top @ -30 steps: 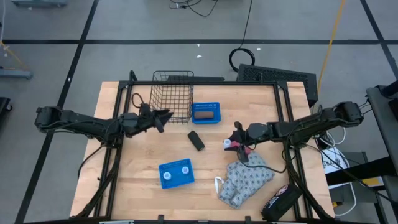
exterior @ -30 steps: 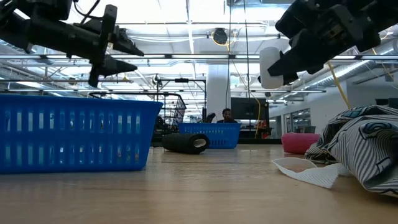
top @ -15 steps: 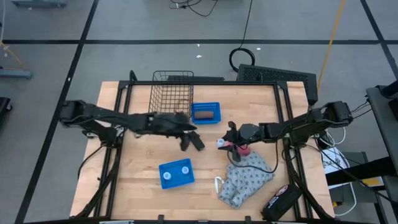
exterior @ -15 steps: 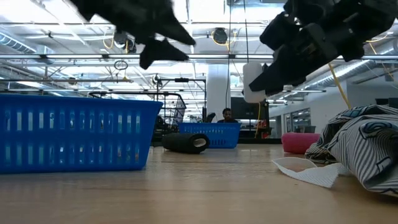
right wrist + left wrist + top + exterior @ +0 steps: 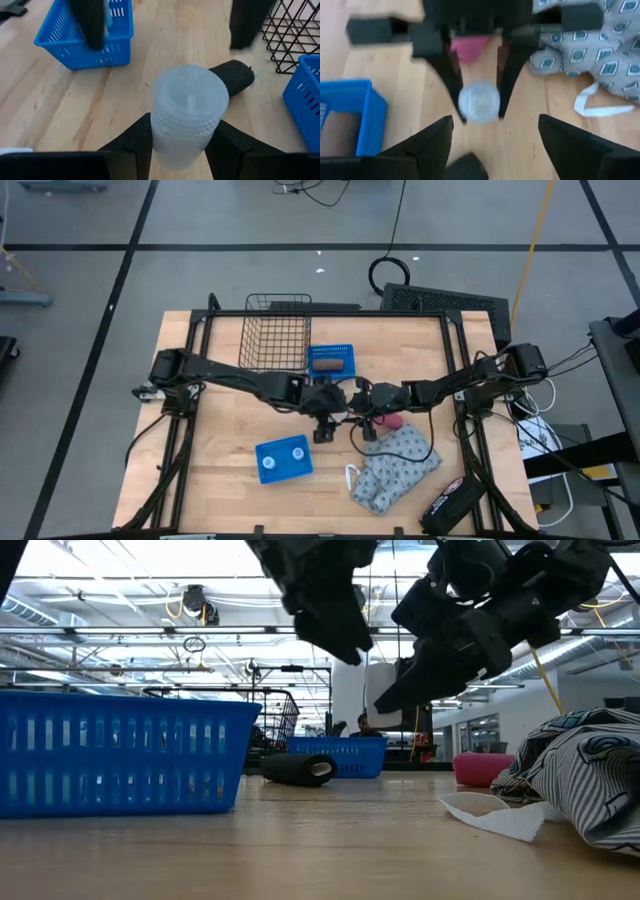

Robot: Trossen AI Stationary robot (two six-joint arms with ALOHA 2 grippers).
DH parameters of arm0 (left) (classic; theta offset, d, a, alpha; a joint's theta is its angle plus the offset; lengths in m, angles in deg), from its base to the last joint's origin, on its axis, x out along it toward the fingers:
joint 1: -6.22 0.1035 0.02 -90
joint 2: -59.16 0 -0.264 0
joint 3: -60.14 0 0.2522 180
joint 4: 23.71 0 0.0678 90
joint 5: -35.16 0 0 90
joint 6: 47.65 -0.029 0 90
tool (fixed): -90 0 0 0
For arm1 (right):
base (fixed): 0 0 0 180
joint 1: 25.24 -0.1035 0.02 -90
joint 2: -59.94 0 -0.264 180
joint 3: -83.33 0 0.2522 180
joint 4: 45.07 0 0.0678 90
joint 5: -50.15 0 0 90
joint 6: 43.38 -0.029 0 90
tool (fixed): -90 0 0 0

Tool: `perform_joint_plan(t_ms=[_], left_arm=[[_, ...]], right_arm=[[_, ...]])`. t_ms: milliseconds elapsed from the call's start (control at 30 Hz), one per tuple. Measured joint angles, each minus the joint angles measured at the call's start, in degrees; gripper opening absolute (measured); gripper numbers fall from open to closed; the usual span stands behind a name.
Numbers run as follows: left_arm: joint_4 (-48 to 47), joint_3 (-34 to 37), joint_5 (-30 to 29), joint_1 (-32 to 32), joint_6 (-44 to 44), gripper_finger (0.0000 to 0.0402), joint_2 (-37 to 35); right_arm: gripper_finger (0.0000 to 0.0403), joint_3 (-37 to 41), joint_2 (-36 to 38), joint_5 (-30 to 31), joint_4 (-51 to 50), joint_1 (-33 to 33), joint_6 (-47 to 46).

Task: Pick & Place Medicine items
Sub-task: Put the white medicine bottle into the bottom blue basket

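Two grippers meet above the middle of the table, just right of the black block (image 5: 322, 434) on the wood. The right gripper (image 5: 186, 145) clamps a small white bottle (image 5: 189, 116), cap facing the left arm. The left gripper (image 5: 495, 137) hangs just in front of it with fingers spread wide, the bottle (image 5: 478, 103) showing between the right gripper's two fingers.

Risk, as a judgement: the two grippers are very close, so a handover could end in a collision — or the bottle could slip and roll if the right fingers let go before the left ones close. A fall would likely land it near the black block or the patterned cloth (image 5: 398, 468).

Two white caps sit in the blue tray (image 5: 262, 452), nearer the table's front edge than the block. In the high view the held bottle is hidden among dark fingers — and the pink block (image 5: 468, 48) is visible just below the right gripper.
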Motion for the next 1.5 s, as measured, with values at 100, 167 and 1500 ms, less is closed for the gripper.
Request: perform_joint_plan(t_ms=[100, 167, 1500], left_arm=[[0.2, -0.3, 0.1, 0.2, -0.7, 0.0307, 0.9], [1.9, -0.3, 0.2, 0.6, -0.4, 0.0306, 1.4], [5.8, 0.5, 1.2, 2.7, 4.6, 0.013, 2.3]], right_arm=[[0.0135, -0.2, 0.0, 0.0, -0.2, 0.0, 0.4], [0.0135, -0.3, 0.0, 0.0, 0.4, -0.1, 0.7], [0.0154, -0.2, 0.0, 0.2, 1.3, -1.2, 6.2]])
